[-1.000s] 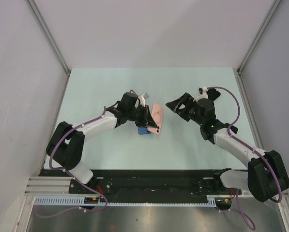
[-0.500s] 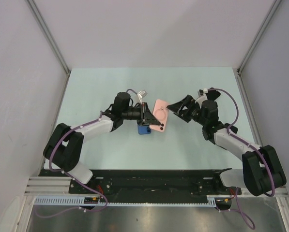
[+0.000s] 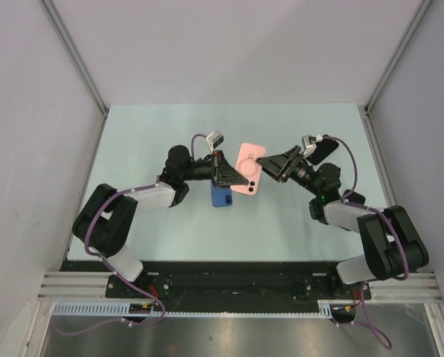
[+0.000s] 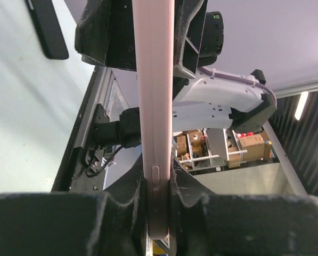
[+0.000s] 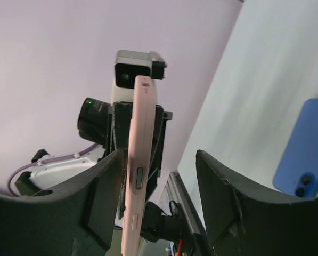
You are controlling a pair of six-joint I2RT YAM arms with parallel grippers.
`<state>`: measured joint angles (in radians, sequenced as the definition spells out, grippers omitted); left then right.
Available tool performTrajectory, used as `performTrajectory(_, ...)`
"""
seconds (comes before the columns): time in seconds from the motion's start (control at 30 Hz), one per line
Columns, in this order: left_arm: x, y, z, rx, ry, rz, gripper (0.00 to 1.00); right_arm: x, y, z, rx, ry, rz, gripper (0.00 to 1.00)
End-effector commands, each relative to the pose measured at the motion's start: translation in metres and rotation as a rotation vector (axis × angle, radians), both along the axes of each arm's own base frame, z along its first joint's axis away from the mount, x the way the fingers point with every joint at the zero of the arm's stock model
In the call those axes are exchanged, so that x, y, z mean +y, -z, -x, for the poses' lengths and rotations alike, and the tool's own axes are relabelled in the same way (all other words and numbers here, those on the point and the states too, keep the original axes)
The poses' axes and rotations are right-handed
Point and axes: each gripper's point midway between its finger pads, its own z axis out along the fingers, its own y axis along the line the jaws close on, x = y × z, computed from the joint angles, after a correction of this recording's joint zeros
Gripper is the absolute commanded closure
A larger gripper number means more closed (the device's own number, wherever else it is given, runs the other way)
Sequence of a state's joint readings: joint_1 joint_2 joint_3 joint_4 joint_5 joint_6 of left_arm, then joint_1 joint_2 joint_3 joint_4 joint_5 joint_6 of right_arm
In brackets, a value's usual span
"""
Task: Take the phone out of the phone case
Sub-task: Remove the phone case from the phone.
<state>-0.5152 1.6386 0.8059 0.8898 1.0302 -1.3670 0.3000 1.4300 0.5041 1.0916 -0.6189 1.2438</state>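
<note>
1. Hanging above the table (image 3: 147,134), the pink phone case (image 3: 247,169) runs lengthwise near-to-far, pale, round-cornered, side buttons showing.
2. The left gripper (image 3: 227,175) pinches one long edge; the right gripper (image 3: 265,162) has its jaws spread, straddling the other.
3. The blue phone (image 3: 222,195) lies flat below.

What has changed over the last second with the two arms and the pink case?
The left gripper, shut on the pink case, swung it rightward and turned its flat back toward the top camera. The right gripper rose; its open jaws now straddle the case's other edge, with a gap left on one side. The blue phone stayed on the table.
</note>
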Motion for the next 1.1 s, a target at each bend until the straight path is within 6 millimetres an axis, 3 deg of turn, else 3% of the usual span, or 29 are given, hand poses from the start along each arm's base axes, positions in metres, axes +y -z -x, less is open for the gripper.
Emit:
performTrajectory(0.0, 0.004, -0.032, 0.012, -0.116, 0.051, 0.108, 1.00, 0.003, -0.034, 0.015, -0.128, -0.057, -0.089, 0.41)
performTrajectory(0.43, 0.002, -0.019, 0.010, -0.093, 0.046, 0.070, 1.00, 0.018, -0.041, 0.018, -0.153, -0.112, -0.126, 0.60)
performTrajectory(0.53, 0.001, -0.012, 0.005, -0.106, 0.016, 0.011, 1.00, 0.019, -0.042, 0.018, -0.155, -0.112, -0.127, 0.70)
performTrajectory(0.6, 0.001, -0.003, 0.000, -0.136, -0.004, -0.068, 1.00, 0.019, -0.041, 0.017, -0.147, -0.108, -0.123, 0.95)
performTrajectory(0.63, 0.003, 0.002, 0.001, -0.144, -0.007, -0.107, 1.00, 0.018, -0.039, 0.016, -0.140, -0.103, -0.122, 1.00)
performTrajectory(0.7, 0.003, -0.001, -0.007, -0.177, -0.044, -0.148, 1.00, 0.018, -0.035, 0.013, -0.120, -0.092, -0.112, 1.00)
performTrajectory(0.73, 0.006, 0.013, -0.007, -0.170, -0.045, -0.214, 0.93, 0.018, -0.034, 0.010, -0.108, -0.077, -0.110, 1.00)
performTrajectory(0.8, 0.009, 0.013, -0.019, -0.202, -0.103, -0.280, 0.78, 0.016, -0.027, 0.006, -0.070, -0.052, -0.084, 1.00)
performTrajectory(0.83, 0.013, 0.023, -0.019, -0.198, -0.109, -0.333, 0.54, 0.015, -0.025, 0.001, -0.060, -0.027, -0.076, 1.00)
performTrajectory(0.87, 0.014, 0.023, -0.024, -0.210, -0.137, -0.354, 0.39, 0.014, -0.016, -0.002, -0.013, -0.008, -0.054, 1.00)
performTrajectory(0.93, 0.020, 0.028, -0.025, -0.211, -0.161, -0.404, 0.10, 0.009, -0.017, -0.007, -0.012, 0.044, -0.032, 1.00)
performTrajectory(0.97, 0.022, 0.027, -0.028, -0.220, -0.177, -0.422, 0.07, 0.008, -0.007, -0.009, 0.032, 0.062, -0.002, 1.00)
performTrajectory(1.03, 0.032, 0.034, -0.035, -0.237, -0.239, -0.504, 0.03, -0.001, -0.011, -0.012, 0.028, 0.131, 0.025, 1.00)
performTrajectory(1.07, 0.036, 0.034, -0.040, -0.250, -0.268, -0.533, 0.03, -0.004, 0.001, -0.014, 0.088, 0.156, 0.060, 1.00)
